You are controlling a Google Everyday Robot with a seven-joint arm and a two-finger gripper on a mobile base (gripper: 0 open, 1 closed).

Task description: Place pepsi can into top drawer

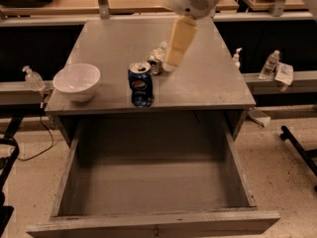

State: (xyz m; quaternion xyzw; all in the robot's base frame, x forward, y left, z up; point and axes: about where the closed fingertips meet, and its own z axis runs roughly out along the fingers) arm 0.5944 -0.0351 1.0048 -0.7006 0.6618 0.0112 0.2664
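Note:
The pepsi can (141,85) stands upright near the front edge of the grey cabinet top (208,83), dark blue with a silver top. The top drawer (153,226) is pulled wide open below it, and nothing shows inside. My gripper (172,63) hangs from the arm at the top of the view, cream-coloured. It is above the cabinet top, just right of and behind the pepsi can, and apart from it. It holds nothing that I can see.
A pale green-and-white can (156,58) lies on its side behind the pepsi can, partly hidden by my gripper. A white bowl (77,81) sits at the front left of the top. Small bottles (271,63) stand on the right ledge, and another one (32,78) on the left.

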